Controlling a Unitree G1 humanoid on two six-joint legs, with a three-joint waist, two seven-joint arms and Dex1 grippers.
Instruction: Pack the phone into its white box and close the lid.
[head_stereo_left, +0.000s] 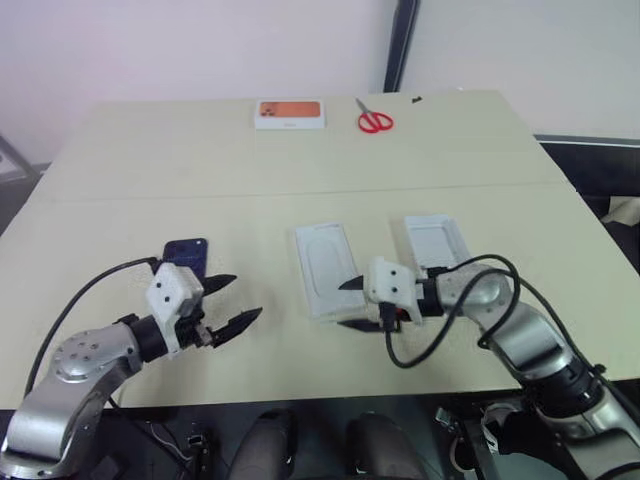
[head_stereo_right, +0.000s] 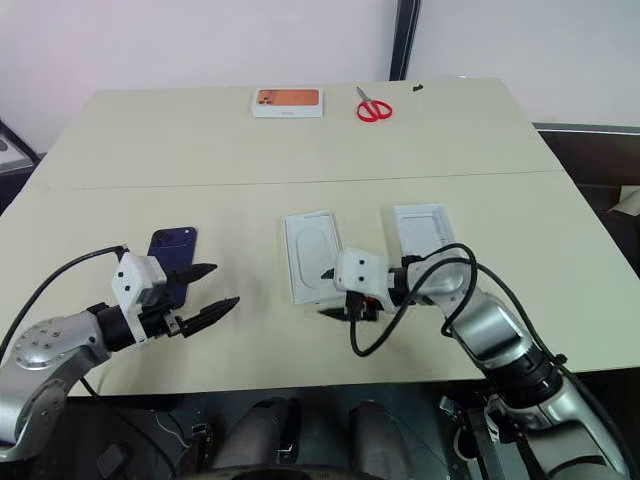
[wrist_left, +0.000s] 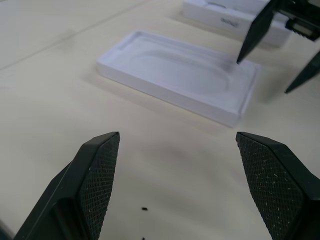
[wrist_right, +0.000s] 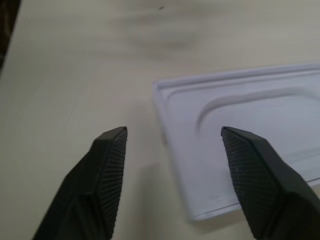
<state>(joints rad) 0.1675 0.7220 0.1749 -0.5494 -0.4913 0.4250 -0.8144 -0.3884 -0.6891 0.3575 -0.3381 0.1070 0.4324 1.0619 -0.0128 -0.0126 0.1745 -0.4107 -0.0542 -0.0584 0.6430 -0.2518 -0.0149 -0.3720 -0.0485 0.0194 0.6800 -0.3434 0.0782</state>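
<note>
Spanning view: beige table (head_stereo_left: 150, 160), red scissors (head_stereo_left: 375, 121) at far edge.

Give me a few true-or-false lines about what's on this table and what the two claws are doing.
1. The dark blue phone lies on the table beside the left claw. True.
2. The right claw is clamped on the phone. False: it is open and holds nothing, by the near end of the white tray.
3. Red scissors lie at the far side of the table. True.
4. The left claw is shut. False: its fingers stand apart.
5. The phone sits in the tray. False: the tray is empty.
</note>
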